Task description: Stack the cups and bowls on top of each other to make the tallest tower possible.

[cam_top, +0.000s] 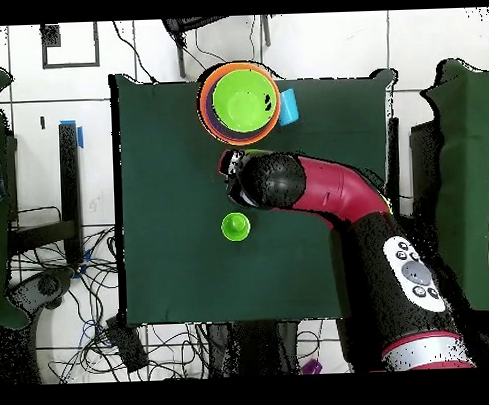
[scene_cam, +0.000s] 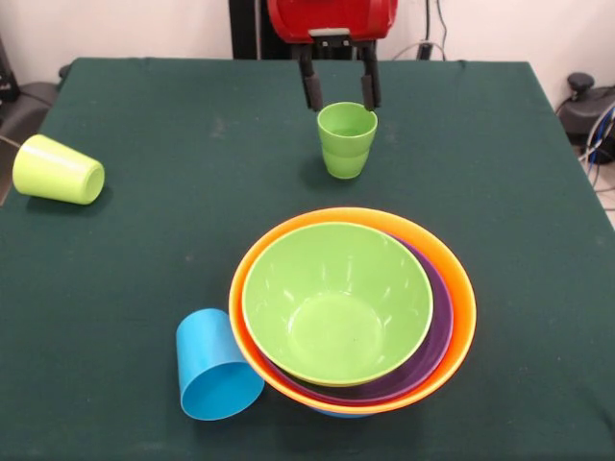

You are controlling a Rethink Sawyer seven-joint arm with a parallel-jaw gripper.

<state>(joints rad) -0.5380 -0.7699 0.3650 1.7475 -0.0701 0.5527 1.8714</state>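
Dark green cloth covers the bench [scene_cam: 144, 240]; the ridged green cup [scene_cam: 347, 139] stands upright off to one side of the claw [scene_cam: 340, 91], whose fingers hang wide apart, empty, well above its rim.

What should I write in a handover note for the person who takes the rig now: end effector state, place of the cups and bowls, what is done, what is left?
End effector: open, empty, high up and in front of the upright green cup, toward the bowls.
Tower: green bowl nested in purple bowl, inside orange bowl; a blue rim shows beneath.
Sky blue cup: on its side against the tower.
Yellow-green cup: on its side near the table edge.
Done: bowls nested.
Left: all three cups.
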